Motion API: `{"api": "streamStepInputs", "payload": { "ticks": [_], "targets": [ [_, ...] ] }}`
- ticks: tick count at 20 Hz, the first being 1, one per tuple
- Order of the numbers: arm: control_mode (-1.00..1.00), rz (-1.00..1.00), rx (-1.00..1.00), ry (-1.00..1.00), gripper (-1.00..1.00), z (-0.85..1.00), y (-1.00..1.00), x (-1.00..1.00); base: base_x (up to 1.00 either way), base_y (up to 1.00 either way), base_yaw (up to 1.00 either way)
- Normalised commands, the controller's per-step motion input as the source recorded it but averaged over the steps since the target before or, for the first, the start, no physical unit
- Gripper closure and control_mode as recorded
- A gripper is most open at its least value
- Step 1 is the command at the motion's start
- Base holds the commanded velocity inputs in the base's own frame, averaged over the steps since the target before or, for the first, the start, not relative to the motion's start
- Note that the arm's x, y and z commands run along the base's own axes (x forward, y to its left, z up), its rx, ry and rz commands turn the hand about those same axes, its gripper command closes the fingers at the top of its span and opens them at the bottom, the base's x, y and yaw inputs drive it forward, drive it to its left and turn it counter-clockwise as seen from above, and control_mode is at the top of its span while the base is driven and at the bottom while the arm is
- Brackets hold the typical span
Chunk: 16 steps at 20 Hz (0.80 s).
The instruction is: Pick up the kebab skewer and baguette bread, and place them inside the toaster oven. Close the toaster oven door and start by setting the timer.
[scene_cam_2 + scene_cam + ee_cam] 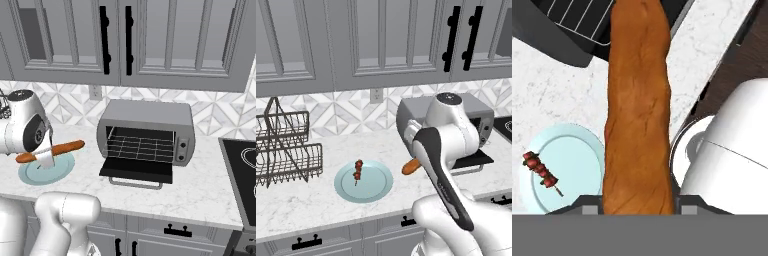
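One baguette bread (639, 105) clamped in gripper (638, 207), kebab skewer (358, 170) on plate (376, 187), toaster oven door (136, 168) seemingly fully down, no legible writing

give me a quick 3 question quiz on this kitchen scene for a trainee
1. True or false: the toaster oven door is shut.
2. What is the pincer holding? A) kebab skewer B) baguette bread C) nothing
3. Fill in: the kebab skewer lies on the light blue ____.

Key:
1. False. The door hangs open and the rack inside the toaster oven shows.
2. B. The baguette bread is held above the counter.
3. plate.
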Motion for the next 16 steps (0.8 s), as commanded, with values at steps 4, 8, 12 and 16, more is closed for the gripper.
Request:
{"api": "streamStepInputs", "payload": {
  "ticks": [4,8,12,16],
  "targets": [
    [-1.00,-0.13,0.09,-0.05,1.00,0.57,-0.99,-0.31,0.00,0.00,0.00],
    [-1.00,-0.11,0.10,-0.08,1.00,0.27,-1.00,-0.11,0.00,0.00,0.00],
    [-1.00,-0.10,0.03,-0.15,1.00,0.02,-0.98,0.05,0.00,0.00,0.00],
    [-1.00,-0.11,0.00,-0.23,1.00,-0.03,-0.90,0.32,0.00,0.00,0.00]
  ]
}}
